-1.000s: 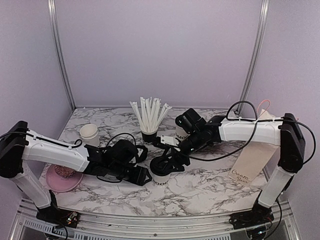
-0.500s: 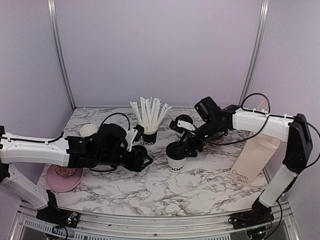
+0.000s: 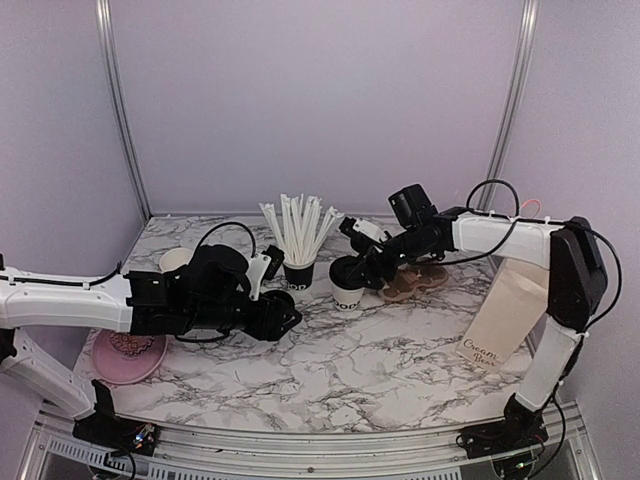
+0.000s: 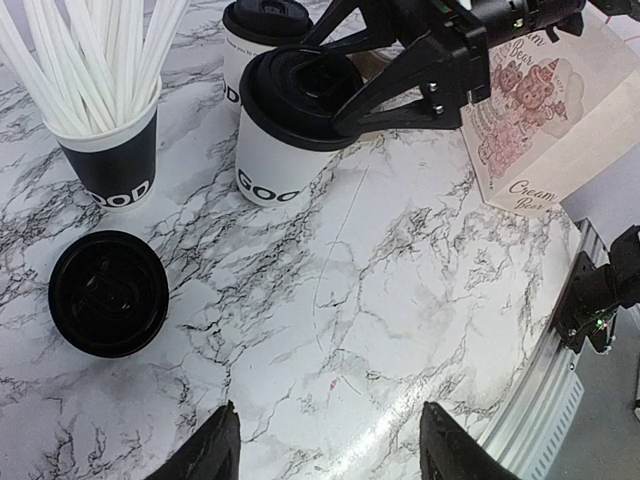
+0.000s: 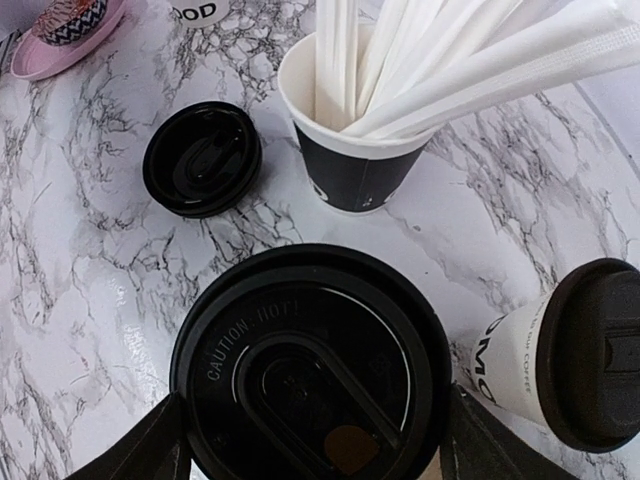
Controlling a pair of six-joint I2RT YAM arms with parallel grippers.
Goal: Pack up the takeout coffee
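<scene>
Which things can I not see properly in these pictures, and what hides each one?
Drink in the front cup and back cup: all views, both are capped.
Loose lid: top view, left arm covers it.
Item on the pink plate: top view, too small, partly under that arm.
Bag print: left wrist view, cut by the right tool and the edge.

The front cup (image 4: 280,165) and rear cup (image 4: 240,65), white, black-lidded, stand upright together.

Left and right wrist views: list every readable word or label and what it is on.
"CAUTION: HOT": lid of front lidded cup
"GOOD": that cup's side
"OOD": black straw cup
"Cream": paper bag; next word unclear
Rear lidded cup: lettering cut off, unreadable
</scene>
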